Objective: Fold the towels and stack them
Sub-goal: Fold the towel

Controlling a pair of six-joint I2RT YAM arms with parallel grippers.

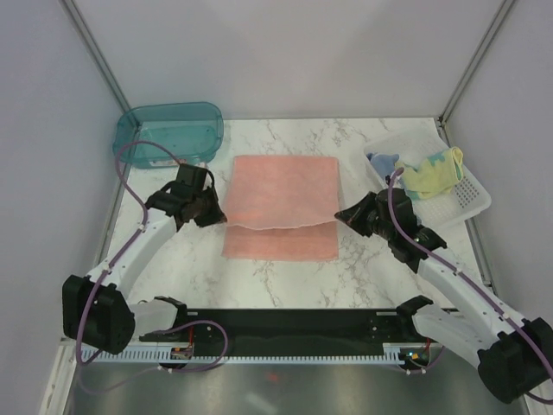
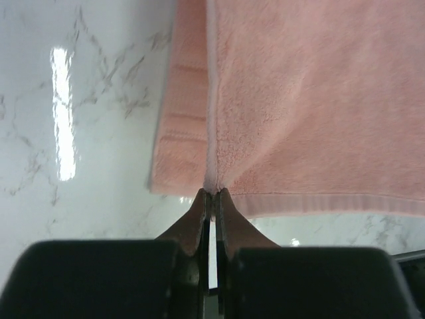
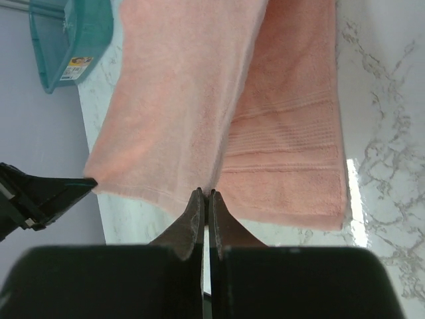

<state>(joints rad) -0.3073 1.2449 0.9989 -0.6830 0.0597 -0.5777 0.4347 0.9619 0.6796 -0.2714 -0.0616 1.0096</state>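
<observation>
1. All around, plain grey walls; below, a white marble table [image 1: 285, 285] with thin grey lines.
2. Far left, at the back: a see-through teal bin [image 1: 168, 130], flat on the table.
3. Just in front of the bin: the left arm [image 1: 138, 246], black and white, with a purple cable along it, stretched in toward the middle.
4. At its tip, the left jaws: squeezed nearly together, only a thin slit between, with the near left corner of the top layer of the pink towel [image 1: 281, 203] pinched tight.
5. In the middle of the table: that big pink towel, partly folded over. Bottom layer flat on the table. Top layer lifted at its front edge, a little saggy between the two pairs of jaws. A strip of the bottom layer poking out nearer than the lifted edge.
6. From the left wrist: pink towel [image 2: 312, 100] close up, fuzzy, with shiny table [image 2: 80, 133] off to the left.
7. Right of the towel, the right jaws: also pressed almost together, with the near right corner of the top layer gripped between.
8. Behind them: the right arm [image 1: 449, 268], bent back toward the near right corner.
9. Far right: a white basket [image 1: 471, 194] full of little holes. Inside, a crumpled blue towel [image 1: 383, 162] and, touching it on the right, a crumpled yellow towel [image 1: 436, 170] with bits of teal.
</observation>
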